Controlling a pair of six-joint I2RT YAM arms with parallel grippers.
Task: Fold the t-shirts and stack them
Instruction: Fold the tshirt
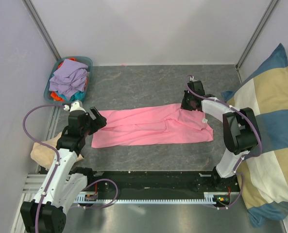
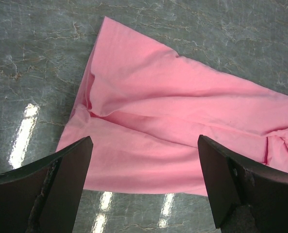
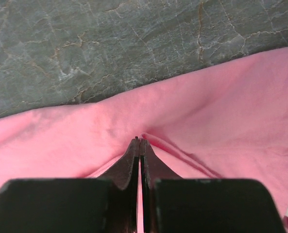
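pink t-shirt (image 2: 182, 121): rumpled on grey table (image 2: 32, 58) | left jaws: wide apart

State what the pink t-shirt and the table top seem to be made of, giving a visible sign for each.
Pink t-shirt: soft matte cloth, probably cotton knit; it lies in limp creases. Table top: grey, white-veined, stone-like, glossy with light streaks; real stone or printed laminate cannot be told.

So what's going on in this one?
Two robot arms are working on a pink t-shirt lying in a long strip across the table. The right tool is pinched shut on a fold of the shirt near its far right edge. The left tool hangs wide open over the shirt's left end, holding nothing. More t-shirts sit heaped in a basket at the far left corner.
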